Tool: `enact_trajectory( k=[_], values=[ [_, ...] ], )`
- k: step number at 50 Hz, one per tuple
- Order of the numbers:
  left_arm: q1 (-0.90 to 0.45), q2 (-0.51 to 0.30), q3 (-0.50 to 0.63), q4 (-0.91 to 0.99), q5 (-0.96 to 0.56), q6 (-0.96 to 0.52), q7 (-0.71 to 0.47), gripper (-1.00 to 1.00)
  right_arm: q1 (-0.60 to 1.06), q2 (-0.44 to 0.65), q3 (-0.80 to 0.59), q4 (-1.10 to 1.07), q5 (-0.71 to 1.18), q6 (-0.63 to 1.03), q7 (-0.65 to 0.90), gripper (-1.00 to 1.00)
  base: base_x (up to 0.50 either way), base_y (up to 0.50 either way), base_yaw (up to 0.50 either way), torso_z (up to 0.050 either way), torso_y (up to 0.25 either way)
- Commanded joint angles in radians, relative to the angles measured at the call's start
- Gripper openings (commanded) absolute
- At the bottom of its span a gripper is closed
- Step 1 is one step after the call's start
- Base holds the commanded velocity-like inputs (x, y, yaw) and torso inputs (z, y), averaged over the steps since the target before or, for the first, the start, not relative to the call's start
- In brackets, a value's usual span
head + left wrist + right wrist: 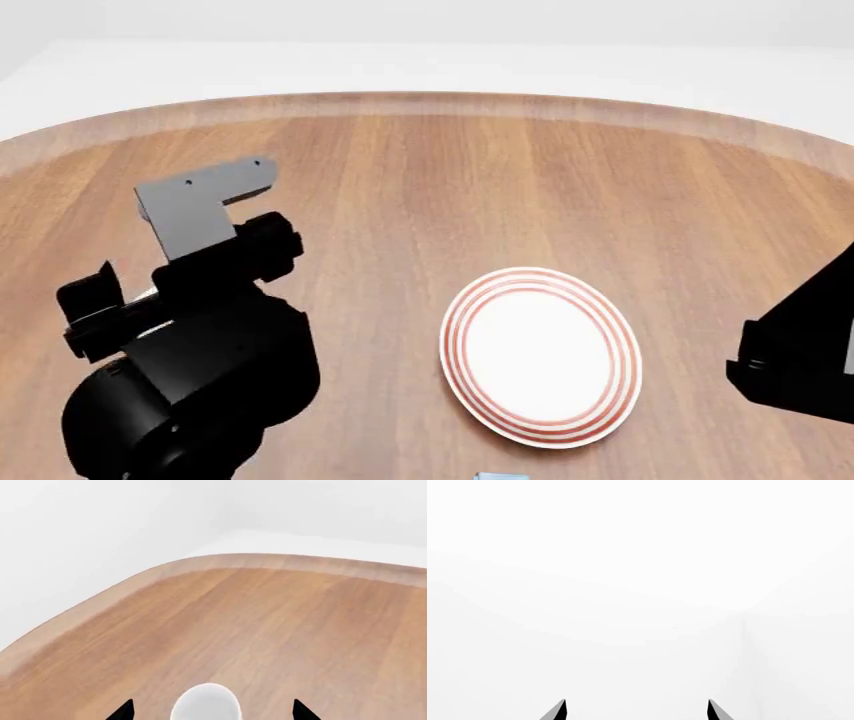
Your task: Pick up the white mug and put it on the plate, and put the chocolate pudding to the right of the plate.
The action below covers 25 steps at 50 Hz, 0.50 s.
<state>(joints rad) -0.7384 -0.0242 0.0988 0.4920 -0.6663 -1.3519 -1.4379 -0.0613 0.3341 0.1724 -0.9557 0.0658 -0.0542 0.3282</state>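
My left claw [212,711]: finger tips spread wide, with the rounded top of the white mug [205,704] between them; whether the fingers touch it I cannot tell. In the head view the left arm's black bulk hides that mug. My right claw [636,711]: tips apart, nothing between them, facing blank white wall.

The counter [400,180] is round-cornered, warm wood grain, paler bevelled rim. The plate [541,355] lies flat on it, right of the left arm, nothing on it. A sliver of light blue at the near edge is likely the chocolate pudding [497,477], just in front of the plate.

Room: plain white walls and floor.
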Motion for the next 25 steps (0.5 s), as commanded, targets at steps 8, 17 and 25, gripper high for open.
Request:
enact_trajectory(
  k=[8, 17, 25],
  values=[
    [-0.080, 0.024, -0.025, -0.258, 0.019, 0.100, -0.133, 1.00, -0.012, -0.013, 0.012, 0.017, -0.008, -0.031, -0.019, 1.00, 0.00, 0.00, 0.00, 0.000, 0.000],
    [-0.116, 0.024, 0.025, -0.331, 0.069, 0.077, -0.132, 1.00, -0.014, -0.011, 0.009, 0.019, -0.007, -0.034, -0.015, 1.00, 0.00, 0.00, 0.00, 0.000, 0.000],
    [-0.117, 0.022, 0.045, -0.407, 0.071, 0.102, -0.129, 1.00, -0.010, -0.010, -0.001, 0.024, -0.007, -0.035, -0.013, 1.00, 0.00, 0.00, 0.00, 0.000, 0.000]
  ],
)
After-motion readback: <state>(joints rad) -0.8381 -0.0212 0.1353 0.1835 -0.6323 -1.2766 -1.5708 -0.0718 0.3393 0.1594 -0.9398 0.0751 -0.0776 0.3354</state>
